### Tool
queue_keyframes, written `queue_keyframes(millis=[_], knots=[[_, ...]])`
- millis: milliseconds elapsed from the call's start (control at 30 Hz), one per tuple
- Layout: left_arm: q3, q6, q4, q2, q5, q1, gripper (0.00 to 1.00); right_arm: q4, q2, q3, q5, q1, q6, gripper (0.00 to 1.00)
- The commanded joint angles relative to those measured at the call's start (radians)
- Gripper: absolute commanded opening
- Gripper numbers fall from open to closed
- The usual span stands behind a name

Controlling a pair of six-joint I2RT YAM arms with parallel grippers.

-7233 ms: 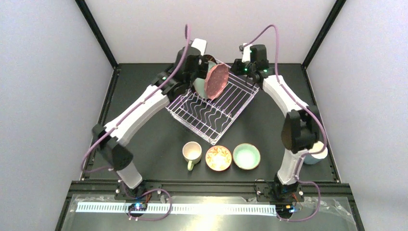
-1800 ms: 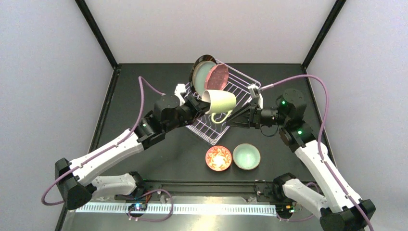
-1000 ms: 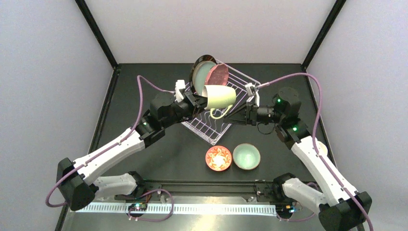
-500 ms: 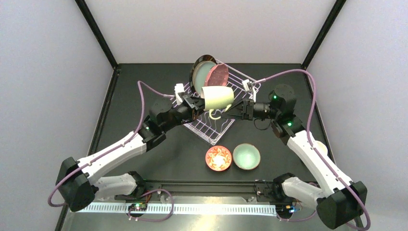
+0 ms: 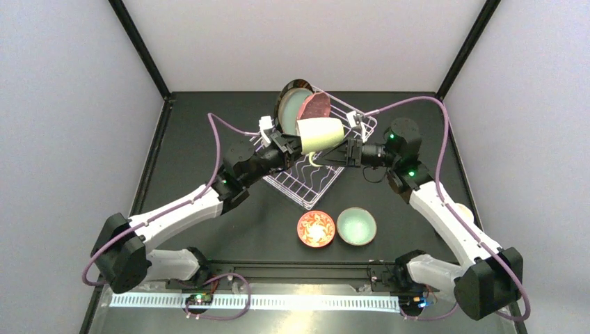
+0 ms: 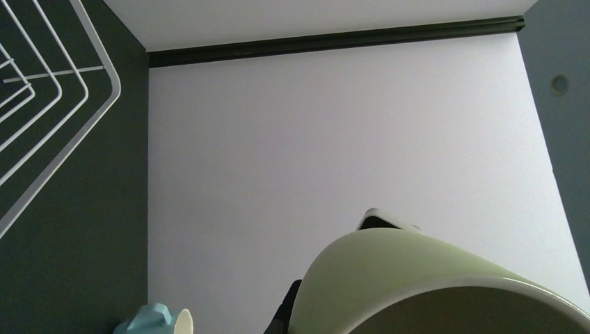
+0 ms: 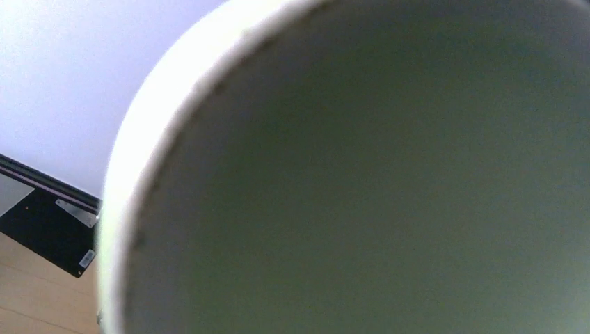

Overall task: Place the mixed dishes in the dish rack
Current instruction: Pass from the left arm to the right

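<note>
Three plates [image 5: 303, 111] are standing in the white wire rack [image 5: 296, 183]; left fingers [image 5: 286, 142] are clamping the cream mug [image 5: 320, 134] above, right fingers' [image 5: 346, 150] state unclear; red-orange bowl [image 5: 316, 229], mint bowl [image 5: 356, 226], blue mug [image 6: 149, 322] are waiting.

A matte black desk [image 5: 184, 132] is spreading across the enclosure, and pale lavender-grey walls [image 5: 69, 139] are closing it in at the left, back and right. Two black struts [image 5: 139, 49] are slanting up the rear corners. A black rail [image 5: 299, 267] is running along the near edge, and a white light strip [image 5: 299, 302] is glowing just below it. In the right wrist view, a patch of wooden floor [image 7: 35, 309] is showing beside a black panel [image 7: 49, 233].
</note>
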Motion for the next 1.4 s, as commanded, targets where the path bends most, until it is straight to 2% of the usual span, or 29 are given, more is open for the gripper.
queue_keyframes(millis=[0,400,667,900,1033,1200,1367], knots=[[0.040,-0.009,0.097,0.030,0.053,-0.020,0.01,0.064,0.030,0.040,0.025,0.020,-0.002,0.92],[0.042,-0.009,0.097,0.075,0.059,-0.020,0.01,0.071,0.076,0.082,0.042,0.046,0.002,0.84],[0.038,-0.001,0.070,0.100,0.036,-0.020,0.01,0.077,0.092,0.098,0.056,0.078,0.018,0.62],[0.058,-0.014,0.111,0.169,0.046,-0.024,0.01,0.062,0.089,0.100,0.066,0.092,0.019,0.59],[0.058,-0.012,0.112,0.172,0.046,-0.028,0.01,0.040,0.084,0.105,0.071,0.092,0.009,0.45],[0.027,-0.007,0.101,0.150,0.039,-0.032,0.01,0.010,0.086,0.129,0.086,0.092,-0.008,0.42],[-0.022,0.004,0.074,0.097,0.007,-0.039,0.01,-0.007,0.093,0.145,0.094,0.092,-0.017,0.24]])
